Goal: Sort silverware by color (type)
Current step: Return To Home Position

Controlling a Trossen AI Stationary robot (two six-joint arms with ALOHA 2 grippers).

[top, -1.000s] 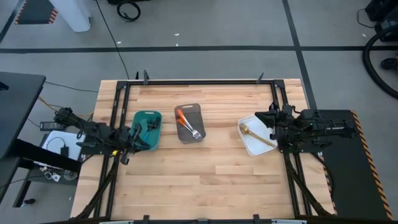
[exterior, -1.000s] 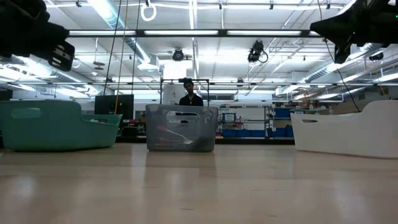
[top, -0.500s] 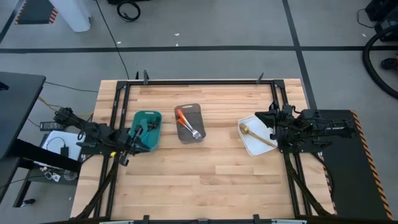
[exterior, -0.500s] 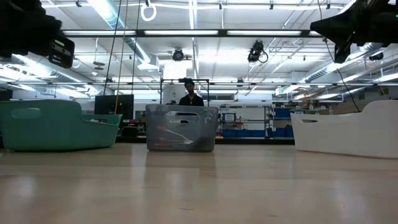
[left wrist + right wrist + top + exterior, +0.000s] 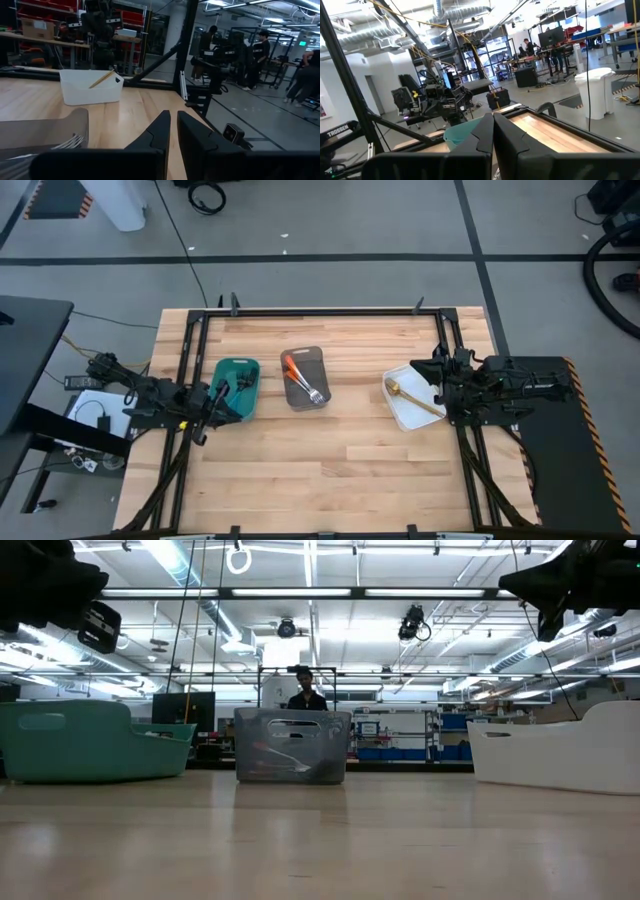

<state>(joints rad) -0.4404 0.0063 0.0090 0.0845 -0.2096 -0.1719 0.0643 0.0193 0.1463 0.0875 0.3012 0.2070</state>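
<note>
Wood table: silverware sorted in 3 trays. Left gripper by teal tray, fingers nearly clenched, empty; right gripper clenched, empty.

Teal tray contents indistinct, left end effector partly overlapping it

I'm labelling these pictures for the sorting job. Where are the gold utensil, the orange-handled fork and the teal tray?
gold utensil (image 5: 413, 399): high view, middle of its handle, in the white tray.
orange-handled fork (image 5: 292, 367): high view, on the orange handle, in the grey tray.
teal tray (image 5: 249, 367): high view, on its rim corner.
</note>
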